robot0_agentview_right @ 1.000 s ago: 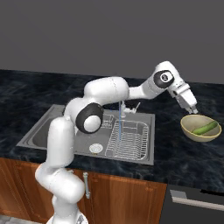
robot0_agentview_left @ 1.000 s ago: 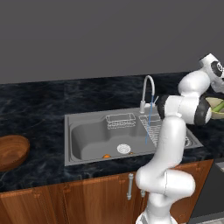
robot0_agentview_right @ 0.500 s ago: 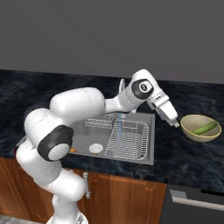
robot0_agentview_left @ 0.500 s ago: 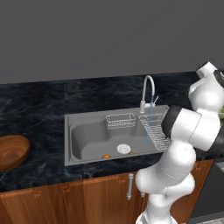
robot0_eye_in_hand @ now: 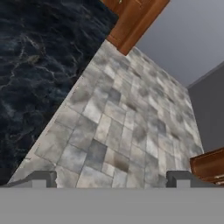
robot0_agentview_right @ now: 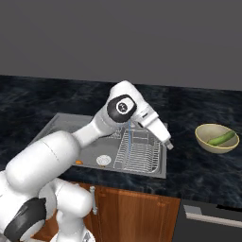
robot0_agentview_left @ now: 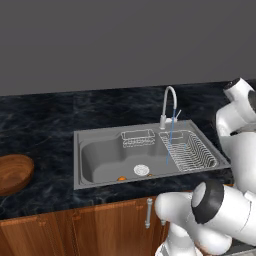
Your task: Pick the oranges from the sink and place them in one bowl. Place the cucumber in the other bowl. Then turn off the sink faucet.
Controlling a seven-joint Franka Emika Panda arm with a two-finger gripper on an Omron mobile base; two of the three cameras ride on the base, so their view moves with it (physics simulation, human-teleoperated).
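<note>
A small orange (robot0_agentview_left: 121,178) lies on the sink (robot0_agentview_left: 95,155) floor near its front wall, and it shows again (robot0_agentview_right: 78,162) beside my arm. The cucumber (robot0_agentview_right: 222,139) rests inside the olive-yellow bowl (robot0_agentview_right: 204,142) on the counter right of the sink. At the far left stands the brown wooden bowl (robot0_agentview_left: 12,172). The chrome faucet (robot0_agentview_left: 170,102) runs a thin blue stream (robot0_agentview_left: 171,140). My gripper (robot0_agentview_right: 168,143) hangs over the sink's right edge, left of the olive bowl. Its fingertips (robot0_eye_in_hand: 41,178) stand wide apart, so my gripper (robot0_eye_in_hand: 111,179) is open and holds nothing.
A wire basket (robot0_agentview_left: 137,137) and a ribbed drainer rack (robot0_agentview_left: 189,152) sit in the sink. Dark marble counter (robot0_agentview_right: 198,165) surrounds it, above wooden cabinets (robot0_agentview_left: 75,230). The hand view looks past the counter edge to a tiled floor (robot0_eye_in_hand: 127,118).
The arm has swung left, away from above the olive bowl toward the sink's right edge. The cucumber stays in that bowl. The gripper has stayed open.
</note>
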